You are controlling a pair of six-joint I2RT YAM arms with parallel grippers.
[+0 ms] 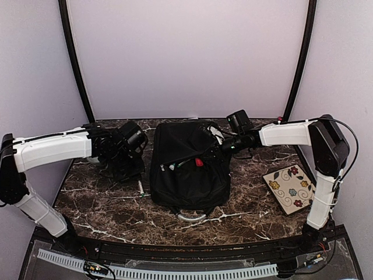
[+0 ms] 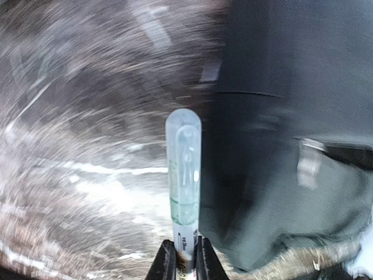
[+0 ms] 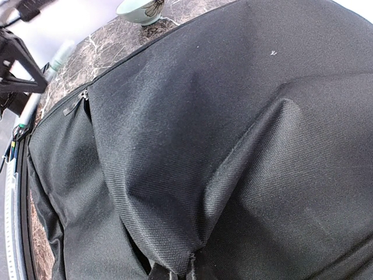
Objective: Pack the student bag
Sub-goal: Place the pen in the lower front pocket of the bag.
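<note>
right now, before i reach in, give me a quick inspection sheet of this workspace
surface: dark marble tabletop
job's things: student bag lies mid-table, its top open, with pens and a small red item showing inside
clutter: floral tile to the right; pale bowl beyond the bag
grippers: left gripper shut on a clear-capped marker, beside the bag; right gripper shut on a fold of the bag's fabric
cables: black cable loops along the right arm
surroundings: plain pale walls with black frame posts
</note>
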